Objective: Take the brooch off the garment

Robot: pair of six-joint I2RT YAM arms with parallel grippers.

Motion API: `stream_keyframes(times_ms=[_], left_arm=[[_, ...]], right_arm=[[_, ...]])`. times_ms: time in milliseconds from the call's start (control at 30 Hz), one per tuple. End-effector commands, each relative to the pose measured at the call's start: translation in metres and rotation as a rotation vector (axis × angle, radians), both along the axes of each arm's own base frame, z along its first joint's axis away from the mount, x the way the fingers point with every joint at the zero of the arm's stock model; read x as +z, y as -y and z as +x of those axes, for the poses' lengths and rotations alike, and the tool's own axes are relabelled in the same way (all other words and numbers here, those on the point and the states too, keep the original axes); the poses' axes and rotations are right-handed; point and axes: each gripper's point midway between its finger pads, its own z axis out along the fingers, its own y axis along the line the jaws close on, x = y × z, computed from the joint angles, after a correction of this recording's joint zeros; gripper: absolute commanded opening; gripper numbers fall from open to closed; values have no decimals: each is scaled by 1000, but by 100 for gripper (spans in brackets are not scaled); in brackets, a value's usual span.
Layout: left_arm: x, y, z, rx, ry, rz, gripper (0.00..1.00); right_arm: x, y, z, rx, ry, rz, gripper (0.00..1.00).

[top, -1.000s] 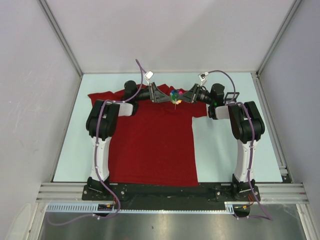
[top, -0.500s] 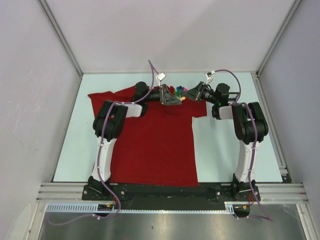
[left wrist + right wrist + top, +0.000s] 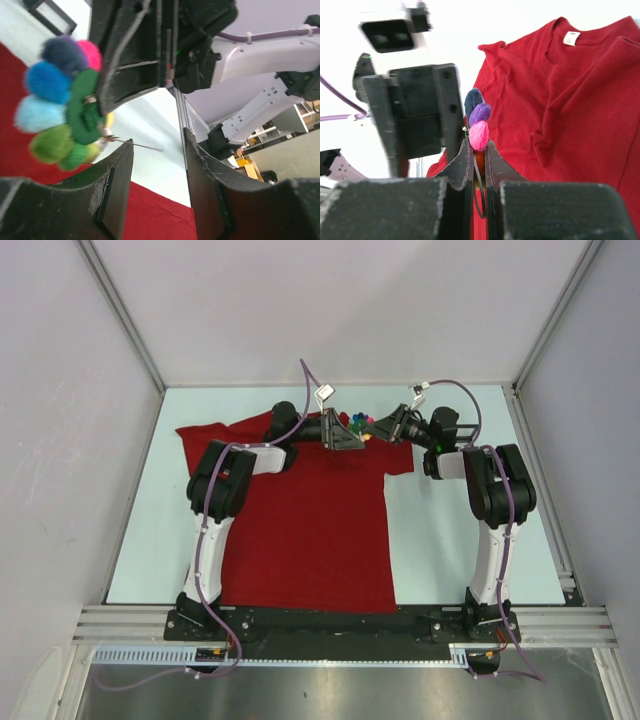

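Observation:
The brooch (image 3: 362,422) is a cluster of coloured beads, held up over the far edge of the dark-red garment (image 3: 300,530). My right gripper (image 3: 479,150) is shut on it, with pink, purple and dark-blue beads (image 3: 479,125) sticking out above the fingertips. In the left wrist view the brooch (image 3: 65,115) hangs from the right gripper's fingers (image 3: 130,50), and its thin pin (image 3: 137,145) points free over the pale table. My left gripper (image 3: 157,165) stands open just beside it with nothing between its fingers. In the top view the left gripper (image 3: 345,432) faces the right gripper (image 3: 383,427).
The garment (image 3: 560,100) lies rumpled near its round neck, where a white label (image 3: 571,37) shows. Pale table (image 3: 450,540) surrounds the shirt. White walls and metal posts (image 3: 125,315) enclose the table on three sides. The left gripper's body (image 3: 420,120) stands close beside the right fingers.
Over the first half second both grippers shifted right, and the right one also slightly toward the far edge, carrying the brooch along. Since then the right arm has held nearly still, while the left is still moving.

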Motion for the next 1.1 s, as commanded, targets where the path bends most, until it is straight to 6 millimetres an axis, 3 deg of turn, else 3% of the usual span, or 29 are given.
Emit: stream_keyframes(times_ms=[0, 167, 533, 733, 933, 1067], left_arm=[[41, -2, -15, -60, 148, -102, 52], [59, -6, -20, -79, 145, -189, 53], [65, -28, 18, 119, 166, -158, 54], [74, -38, 27, 158, 195, -142, 54], [96, -52, 25, 182, 257, -146, 55], [78, -72, 30, 239, 239, -86, 57]], right_arm=[[23, -1, 1, -25, 95, -23, 0], [23, -5, 0, -24, 95, -31, 0], [28, -21, -8, 13, 104, -11, 0], [31, -23, -11, 28, 105, 1, 0], [31, -23, -12, 39, 85, 24, 0], [33, -22, -12, 44, 85, 39, 0]])
